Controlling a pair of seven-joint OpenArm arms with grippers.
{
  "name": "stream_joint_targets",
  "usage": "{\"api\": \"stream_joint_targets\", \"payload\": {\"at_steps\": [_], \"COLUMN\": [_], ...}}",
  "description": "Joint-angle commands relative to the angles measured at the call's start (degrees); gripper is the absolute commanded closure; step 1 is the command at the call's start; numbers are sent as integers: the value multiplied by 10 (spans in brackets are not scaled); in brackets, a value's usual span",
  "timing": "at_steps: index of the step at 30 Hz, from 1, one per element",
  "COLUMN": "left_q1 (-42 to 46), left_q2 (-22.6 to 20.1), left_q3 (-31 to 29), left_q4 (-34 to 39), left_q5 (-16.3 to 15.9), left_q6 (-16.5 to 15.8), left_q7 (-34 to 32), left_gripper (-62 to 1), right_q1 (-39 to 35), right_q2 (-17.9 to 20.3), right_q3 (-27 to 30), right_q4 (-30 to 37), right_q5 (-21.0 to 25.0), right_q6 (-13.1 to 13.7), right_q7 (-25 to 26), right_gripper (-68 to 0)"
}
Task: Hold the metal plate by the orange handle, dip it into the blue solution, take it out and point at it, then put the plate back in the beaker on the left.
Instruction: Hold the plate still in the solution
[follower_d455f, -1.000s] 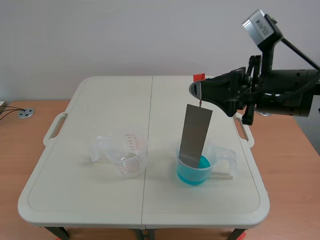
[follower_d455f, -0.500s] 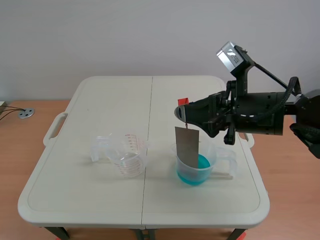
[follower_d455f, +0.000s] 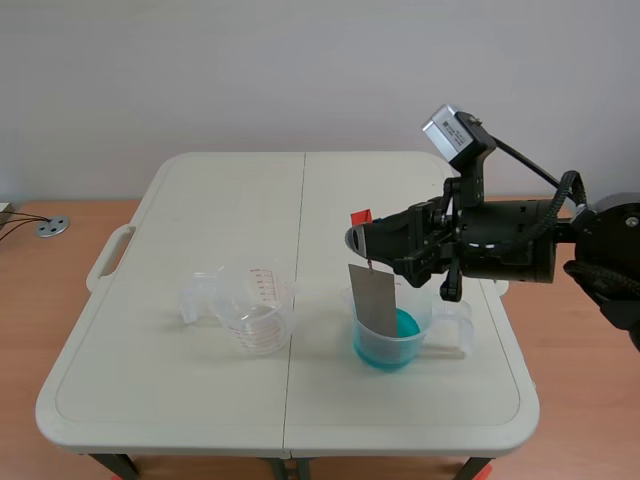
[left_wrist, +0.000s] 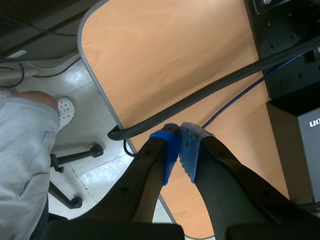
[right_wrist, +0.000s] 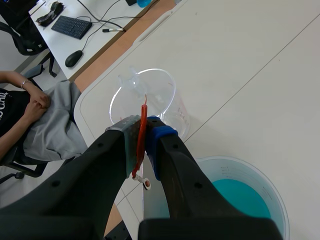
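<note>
My right gripper (follower_d455f: 362, 236) (right_wrist: 141, 135) is shut on the thin orange handle (right_wrist: 143, 130) (follower_d455f: 361, 217) above the beaker of blue solution (follower_d455f: 392, 330) (right_wrist: 240, 192). The grey metal plate (follower_d455f: 374, 299) hangs from the handle with its lower end inside that beaker. In the right wrist view part of the plate's flat face (right_wrist: 150, 200) shows under the fingers. An empty clear beaker with red marks (follower_d455f: 257, 310) (right_wrist: 150, 97) stands to the left on the table. My left gripper (left_wrist: 179, 150) is shut on nothing, off the table over a wooden desk, and does not appear in the scene view.
The white folding table (follower_d455f: 200, 220) has handles at both sides and a seam down the middle. The empty beaker has a clear handle. A seated person (right_wrist: 30, 115) is past the table's edge in the right wrist view. Cables (left_wrist: 215, 90) cross the desk under my left gripper.
My right arm came down and leftward with the plate. The plate, which hung mostly above the blue beaker a second ago, now sits deeper in it.
</note>
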Motion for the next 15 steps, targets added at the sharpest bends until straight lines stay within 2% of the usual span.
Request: {"api": "stream_joint_targets", "payload": {"at_steps": [1,15], "left_q1": [-1,-8], "left_q2": [1,1], "left_q3": [-3,-3], "left_q4": [4,4], "left_q5": [-2,-1], "left_q6": [-1,-1], "left_q7": [-3,-1], "left_gripper": [-30,-30], "right_q1": [7,7], "right_q2": [3,3], "right_q3": [2,2], "right_q4": [2,2], "right_q5": [-3,-3], "right_q6": [7,7], "right_q7": [-2,-2], "right_gripper": [-11,-11]}}
